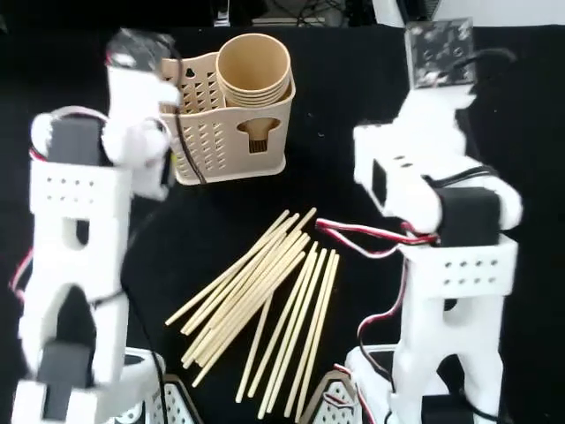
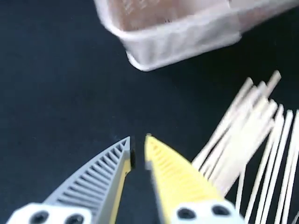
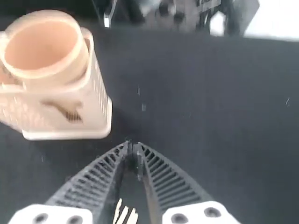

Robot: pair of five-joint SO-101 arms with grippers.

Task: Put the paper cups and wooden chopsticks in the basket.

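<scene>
A stack of paper cups (image 1: 253,69) stands inside the beige perforated basket (image 1: 205,132) at the back of the black table; the cups (image 3: 44,46) and basket (image 3: 56,116) also show in the right wrist view. Several wooden chopsticks (image 1: 265,300) lie fanned on the cloth in front of the basket. My left gripper (image 2: 138,142) hangs slightly open and empty above the cloth between the basket (image 2: 182,37) and the chopsticks (image 2: 247,130). My right gripper (image 3: 132,148) is shut and empty, to the right of the basket, with chopstick tips (image 3: 124,215) below it.
Both white arms stand folded, one (image 1: 79,230) left of the chopsticks, one (image 1: 441,221) right of them. Red and black cables (image 1: 371,238) trail near the right arm's base. Dark clutter lies past the table's far edge.
</scene>
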